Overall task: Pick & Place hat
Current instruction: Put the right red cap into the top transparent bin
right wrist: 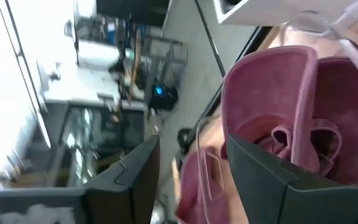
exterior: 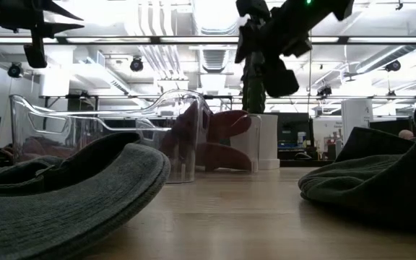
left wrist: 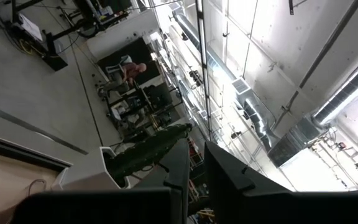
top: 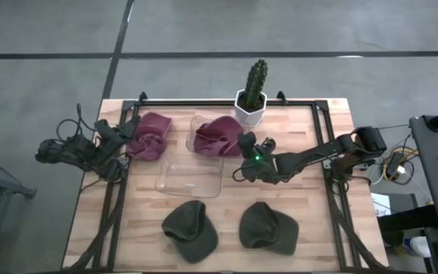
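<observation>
Two dark fingers of the right gripper (top: 248,149) stand apart, holding nothing, just at three o'clock of a maroon hat (top: 216,138) lying in a clear bin (top: 202,120). At nine o'clock the left gripper (top: 125,133) waits nearly closed beside another maroon hat (top: 150,137).

You see two dark arms – both matte black with jointed segments. The right tool (top: 248,144) has flat, angular black fingers (right wrist: 122,180) and a small green light near its wrist. Loose black cables hang around the left tool (top: 125,129) and its arm.
</observation>
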`<state>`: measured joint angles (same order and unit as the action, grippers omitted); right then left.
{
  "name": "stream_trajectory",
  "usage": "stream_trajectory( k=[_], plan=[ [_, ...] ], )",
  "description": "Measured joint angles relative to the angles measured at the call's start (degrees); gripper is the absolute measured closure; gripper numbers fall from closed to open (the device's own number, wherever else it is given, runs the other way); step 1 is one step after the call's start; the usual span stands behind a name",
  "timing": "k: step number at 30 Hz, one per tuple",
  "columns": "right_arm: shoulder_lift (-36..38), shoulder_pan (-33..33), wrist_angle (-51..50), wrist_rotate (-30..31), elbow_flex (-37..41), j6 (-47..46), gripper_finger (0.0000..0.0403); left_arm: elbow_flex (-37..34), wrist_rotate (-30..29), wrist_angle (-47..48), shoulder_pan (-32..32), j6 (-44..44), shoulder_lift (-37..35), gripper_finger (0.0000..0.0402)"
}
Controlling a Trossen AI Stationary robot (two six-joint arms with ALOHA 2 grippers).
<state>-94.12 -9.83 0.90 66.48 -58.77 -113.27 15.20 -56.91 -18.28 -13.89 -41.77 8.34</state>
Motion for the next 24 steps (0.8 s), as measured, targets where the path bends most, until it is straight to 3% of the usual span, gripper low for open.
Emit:
stream_trajectory(
  k=[5,14,16,21,24],
  plan=[
    [3.66,-0.03,-0.1,-6.18,-0.03,13.94,0.0223,0.0,0.07,-0.02,-0.02,-0.01,0.0,0.0358],
    [11.33,5.19,-1.25,-28.43,-0.03,45.54,0.0244,0.0,0.29,-0.01,-0.02,-0.01,0.0,0.0358],
    [12.11,6.74,-3.3,-31.7,-0.07,45.58,0.0247,0.0,0.28,-0.02,-0.02,-0.09,0.0,0.0358],
    [12.38,9.69,-14.0,-34.74,-0.05,29.37,0.0253,0.0,0.24,-0.02,0.0,-0.14,0.0,0.0358],
    [11.97,9.97,-14.7,-35.26,-0.03,27.85,0.0257,0.0,0.21,0.0,0.01,-0.16,0.0,0.0358]
  ],
)
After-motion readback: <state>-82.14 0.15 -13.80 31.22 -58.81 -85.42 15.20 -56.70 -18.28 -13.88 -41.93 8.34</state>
